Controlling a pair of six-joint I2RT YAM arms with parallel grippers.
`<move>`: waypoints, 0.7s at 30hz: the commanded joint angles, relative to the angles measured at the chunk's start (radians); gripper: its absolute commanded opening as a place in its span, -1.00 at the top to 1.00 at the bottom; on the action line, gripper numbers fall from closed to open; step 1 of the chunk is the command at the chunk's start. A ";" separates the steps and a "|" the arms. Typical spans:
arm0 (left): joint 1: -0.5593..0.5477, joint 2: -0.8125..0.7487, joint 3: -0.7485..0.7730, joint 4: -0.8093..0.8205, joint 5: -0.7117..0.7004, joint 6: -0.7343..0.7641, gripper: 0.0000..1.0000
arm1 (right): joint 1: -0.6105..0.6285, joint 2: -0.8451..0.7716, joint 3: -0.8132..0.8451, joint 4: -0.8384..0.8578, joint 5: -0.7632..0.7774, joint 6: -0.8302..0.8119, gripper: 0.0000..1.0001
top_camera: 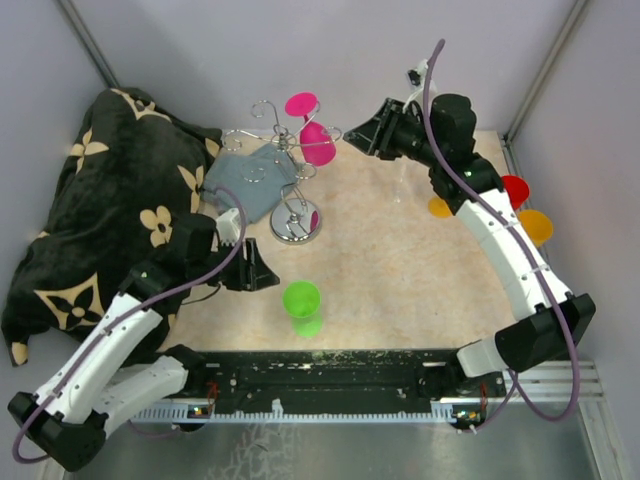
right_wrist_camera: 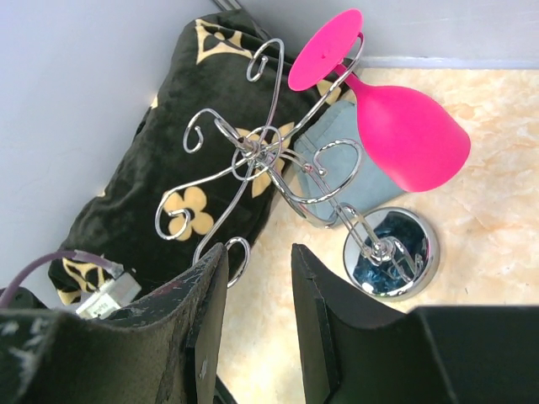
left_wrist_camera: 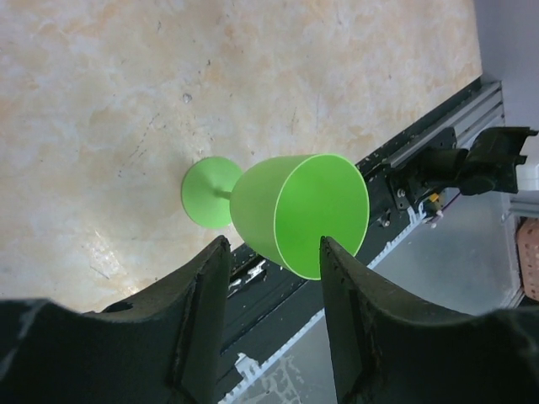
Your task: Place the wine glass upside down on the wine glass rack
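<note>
The silver wire rack (top_camera: 288, 185) stands on its round shiny base (top_camera: 297, 226) at the back middle. A pink wine glass (top_camera: 316, 142) hangs from one of its loops, foot up and bowl tilted downward. A green wine glass (top_camera: 301, 299) stands upright near the front edge. My left gripper (top_camera: 262, 268) is open and empty, just left of the green glass (left_wrist_camera: 295, 210), whose bowl lies just beyond my fingertips. My right gripper (top_camera: 352, 138) is open and empty, just right of the pink glass (right_wrist_camera: 404, 135) and facing the rack (right_wrist_camera: 269, 156).
A black flowered blanket (top_camera: 110, 200) fills the left side, with a grey-blue cloth (top_camera: 250, 178) under the rack's back. An orange glass (top_camera: 440, 207), a red glass (top_camera: 515, 188) and another orange glass (top_camera: 535, 225) stand at the right, partly behind my right arm.
</note>
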 commanded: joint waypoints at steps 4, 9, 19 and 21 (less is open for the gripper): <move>-0.161 0.064 0.030 -0.037 -0.160 -0.008 -0.03 | -0.005 -0.059 -0.020 0.042 0.010 -0.020 0.26; -0.276 0.117 0.055 -0.054 -0.283 -0.029 -0.04 | -0.007 -0.066 -0.029 0.037 0.014 -0.024 0.26; -0.345 0.187 0.075 -0.055 -0.402 -0.052 0.06 | -0.010 -0.083 -0.036 0.027 0.019 -0.033 0.26; -0.364 0.211 0.084 -0.077 -0.428 -0.056 0.12 | -0.011 -0.086 -0.038 0.027 0.021 -0.034 0.26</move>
